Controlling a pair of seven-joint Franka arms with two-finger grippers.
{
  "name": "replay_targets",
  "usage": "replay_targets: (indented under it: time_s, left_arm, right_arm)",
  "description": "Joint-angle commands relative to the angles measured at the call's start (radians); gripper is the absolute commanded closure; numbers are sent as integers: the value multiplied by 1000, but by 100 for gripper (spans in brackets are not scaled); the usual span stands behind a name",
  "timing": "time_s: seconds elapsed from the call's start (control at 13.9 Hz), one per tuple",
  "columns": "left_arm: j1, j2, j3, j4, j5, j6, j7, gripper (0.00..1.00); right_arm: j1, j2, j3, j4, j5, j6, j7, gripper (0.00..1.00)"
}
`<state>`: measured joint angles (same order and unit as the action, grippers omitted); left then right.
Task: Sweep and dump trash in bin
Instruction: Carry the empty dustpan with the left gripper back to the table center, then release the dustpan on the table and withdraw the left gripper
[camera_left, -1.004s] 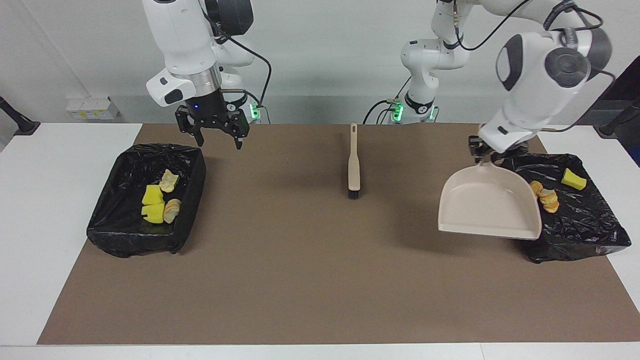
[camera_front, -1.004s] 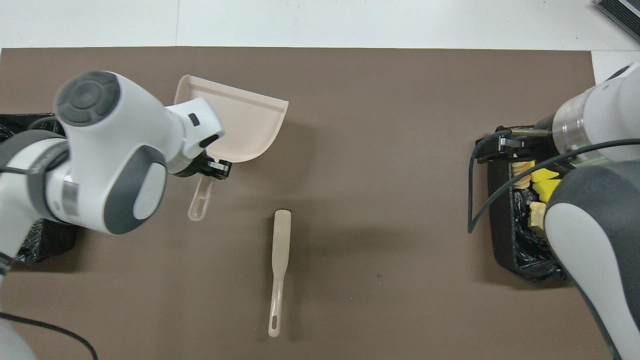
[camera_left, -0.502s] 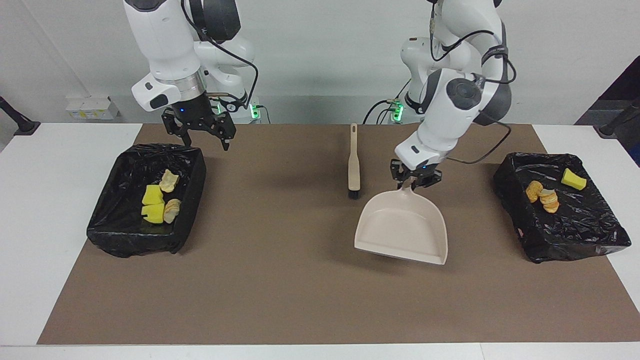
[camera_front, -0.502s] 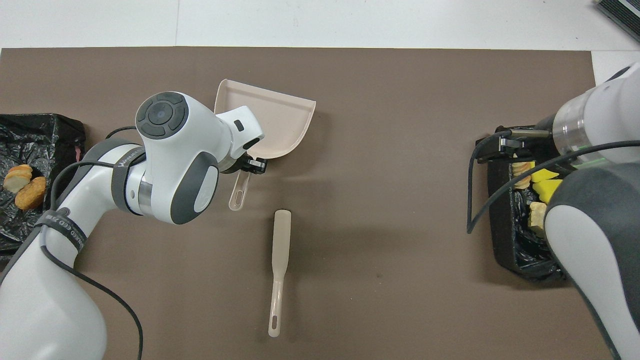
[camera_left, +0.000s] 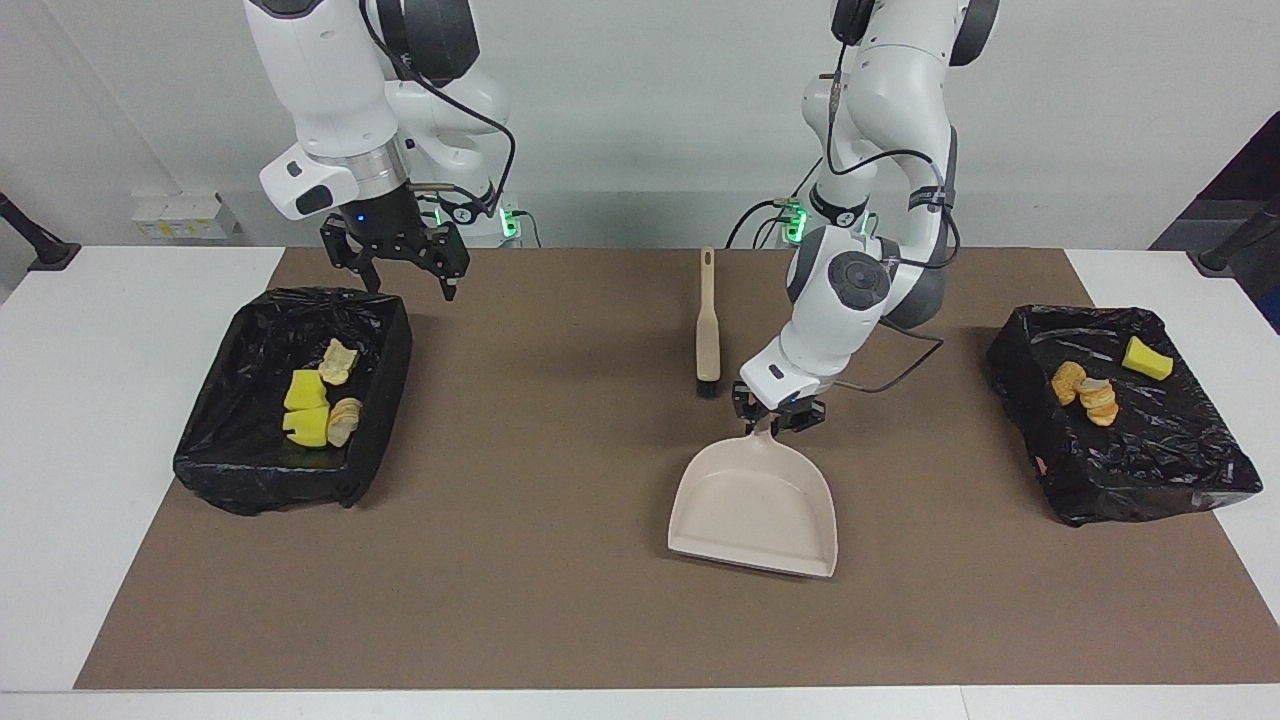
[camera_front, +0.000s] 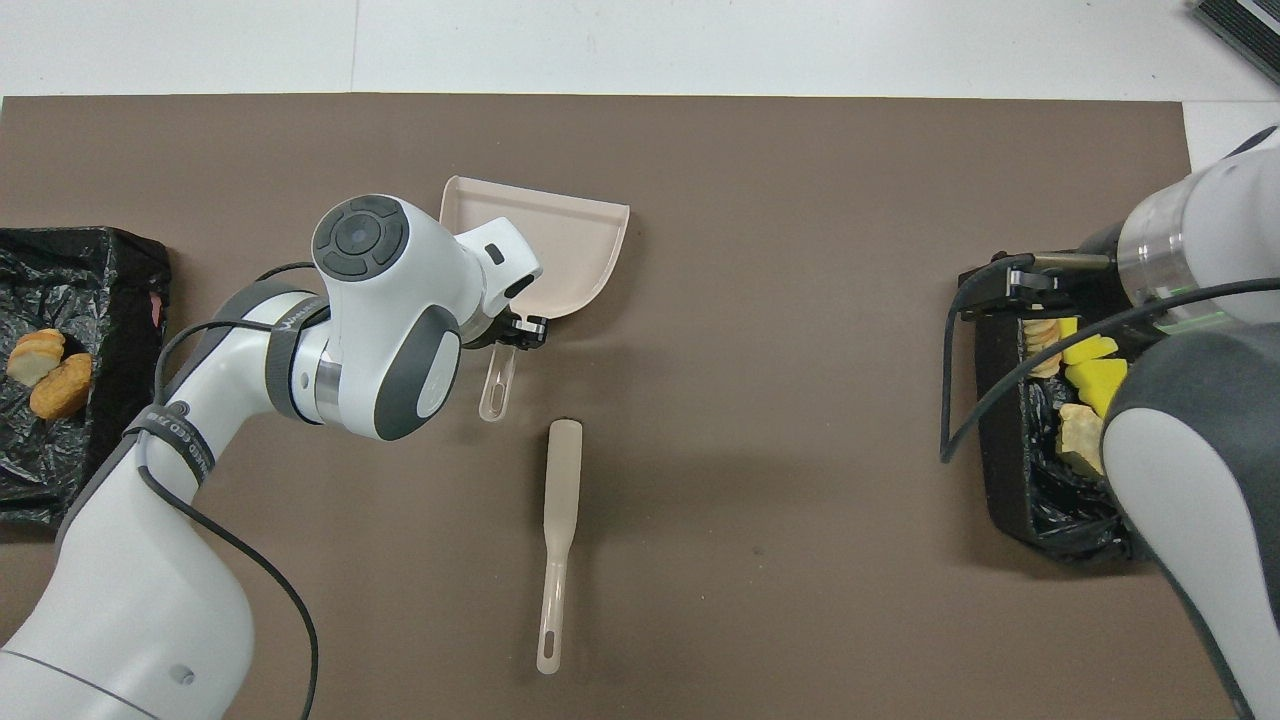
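all the trash looks put away now. four bits, yellow chunks (camera_left: 305, 405) and pale bread lumps (camera_left: 339, 360), lie in the black bin (camera_left: 215, 440) at the right arm's end of the bench (camera_left: 560, 620). three more, a yellow chunk (camera_left: 1146, 358) and orange bread lumps (camera_left: 1088, 394), lie in the other black bin (camera_left: 1180, 480) at the left arm's end. no scraps show on the brown mat (camera_left: 540, 470), so i think the sweeping and dumping are done. what seems left is to put the dustpan (camera_left: 755, 505) down and let go of it. the left tool (camera_left: 778, 418) is pinching the dustpan by its handle, and the pan sits low over the middle of the mat, farther from the robots than the brush (camera_left: 708, 325), which lies flat by itself. the right tool (camera_left: 400, 262) hangs with its fingers spread and holds nothing, just over the edge of its bin farthest from the robots, and that arm waits. a second ago the dustpan was up by the bin at the left arm's end. since then the left arm has carried it to the middle and brought it lower. the right tool has moved only a little. the brush and the trash have not moved.
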<state>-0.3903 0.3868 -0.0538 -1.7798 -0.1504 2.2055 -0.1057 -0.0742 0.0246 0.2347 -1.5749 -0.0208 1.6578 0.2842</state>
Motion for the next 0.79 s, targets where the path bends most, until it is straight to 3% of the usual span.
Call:
replay_targets:
  time_s: [0.0,0.07,0.14,0.22,0.36,0.72]
  left_arm:
    - [-19,3,15,0,-18,54,-12,40]
    - [-21,3,15,-6,-18,59,-12,38]
    - [-19,1,15,-6,-18,53,-11,11]
    - [-16,-2,15,-1,-17,43,1,0]
    - [-2,-52,29,10,-8,-37,3,0]
    - [149,-209,43,22,-5,-191,9,0]
  right_arm:
    - [-27,0,11,24,1,-38,-25,0]
    - [-19,3,8,39,-4,-64,-25,0]
    - [-9,14,-1,56,-5,-73,-25,0]
    - [-1,14,-15,59,-4,-73,-23,0]
    - [40,15,-49,59,-8,-73,-16,0]
    - [56,20,-63,58,-2,-69,-10,0]
